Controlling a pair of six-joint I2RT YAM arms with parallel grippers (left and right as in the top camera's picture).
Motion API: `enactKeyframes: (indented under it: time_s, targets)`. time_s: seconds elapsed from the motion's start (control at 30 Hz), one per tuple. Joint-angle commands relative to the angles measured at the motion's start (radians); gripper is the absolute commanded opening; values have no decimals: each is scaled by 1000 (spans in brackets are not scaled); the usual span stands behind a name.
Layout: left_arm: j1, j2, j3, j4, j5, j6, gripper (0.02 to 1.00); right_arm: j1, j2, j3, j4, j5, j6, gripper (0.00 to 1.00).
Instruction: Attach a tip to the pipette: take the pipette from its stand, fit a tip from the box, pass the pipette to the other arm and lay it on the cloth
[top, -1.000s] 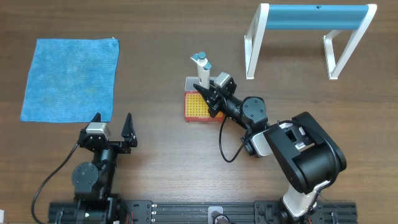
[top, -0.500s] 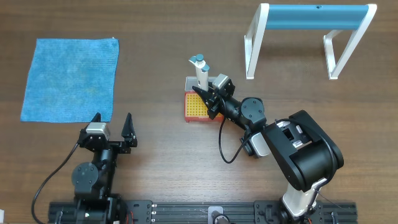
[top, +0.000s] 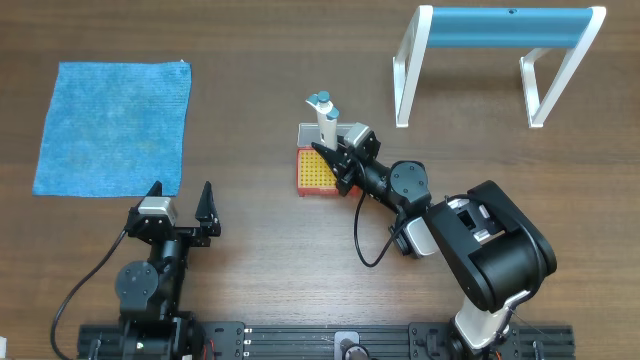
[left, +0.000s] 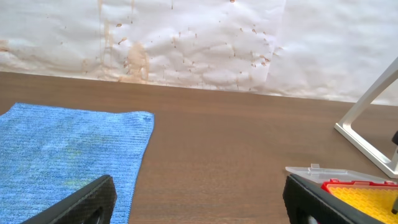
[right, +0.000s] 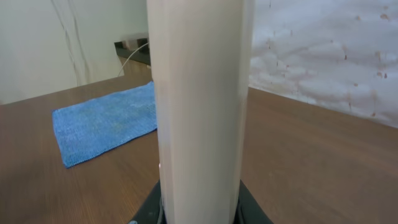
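A brown, wood-grain surface (top: 260, 70) carries the whole setup. The right gripper (top: 335, 160) has its dark fingers pinching a pipette (top: 327, 122) and holds it upright. From the top view it hangs above the tip box (top: 312, 175), probably so its lower end can press straight down into a tip. I cannot tell whether a tip is fitted yet. The pipette is a smooth, cream plastic barrel with a blue-grey cap. The tip box is a small red tray with a yellow perforated rack, its clear lid folded back. The left gripper (top: 181, 197) sits near its own base, its fingers spread wide with nothing between them. It is just beside the soft, ribbed blue cloth (top: 112, 125), seemingly placed for the handover. The stand (top: 500, 28), white-legged with a blue bar, sits well apart at the far right.
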Motion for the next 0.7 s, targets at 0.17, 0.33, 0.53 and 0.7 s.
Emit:
enactKeyframes:
  time_s: [0.17, 0.33, 0.53, 0.7]
  targets:
    - [4, -7, -2, -7, -4, 9, 869, -1, -47, -8, -2, -15, -22, 77]
    - [4, -7, -2, -7, -4, 9, 869, -1, -47, -8, -12, -15, -22, 77]
    - [4, -7, -2, -7, -4, 9, 869, -1, -40, -8, -22, -15, -44, 77]
    - [4, -7, -2, -7, -4, 9, 869, 1, -39, -8, -20, -16, -43, 77]
